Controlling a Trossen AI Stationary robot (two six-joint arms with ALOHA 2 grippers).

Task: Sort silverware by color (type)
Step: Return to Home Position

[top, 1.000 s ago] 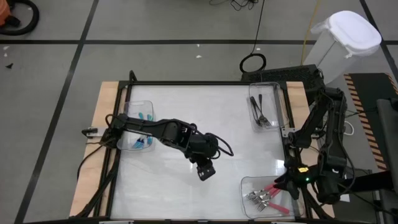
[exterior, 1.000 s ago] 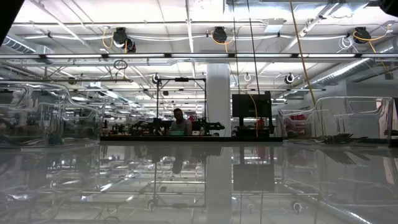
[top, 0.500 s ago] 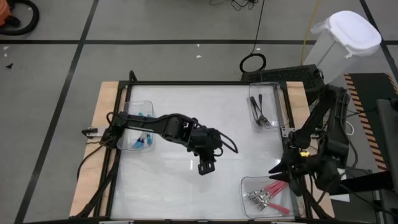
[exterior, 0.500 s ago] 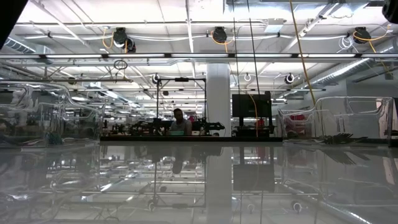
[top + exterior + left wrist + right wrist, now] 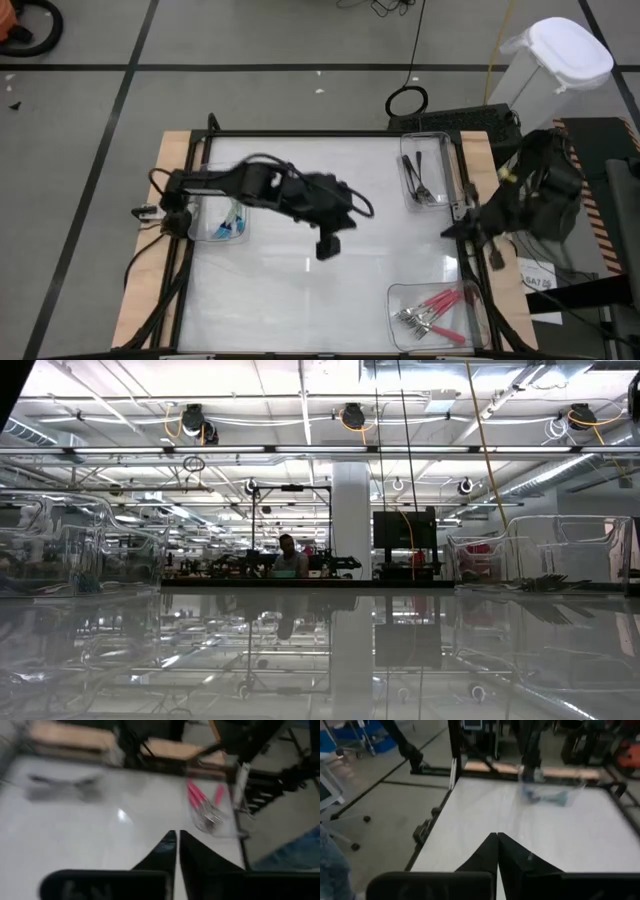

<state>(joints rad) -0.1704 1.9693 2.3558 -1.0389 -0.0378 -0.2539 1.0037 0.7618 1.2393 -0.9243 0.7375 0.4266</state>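
Note:
The silverware lies in three clear bins. Teal-handled forks (image 5: 228, 218) are in the bin at the table's left. Black forks (image 5: 418, 178) are in the far right bin. Pink-handled forks (image 5: 435, 310) are in the near right bin and show in the left wrist view too (image 5: 202, 802). My left gripper (image 5: 327, 246) hangs over the middle of the table, shut and with nothing in it (image 5: 177, 840). My right gripper (image 5: 448, 232) is raised at the table's right edge between the two right bins, also shut and holding nothing (image 5: 497, 841).
A black frame (image 5: 300, 133) runs round the white tabletop. A white lidded bin (image 5: 560, 60) stands off the table at the far right. Bare tabletop (image 5: 300, 300) lies between the bins. The low view shows the clear bin walls (image 5: 540, 555) and the room behind.
My right gripper has risen from the pink-fork bin and drawn toward the table's far edge, rolling as it went. My left gripper has lifted and shifted a little toward the far edge over the table's middle. The forks have kept still in their bins.

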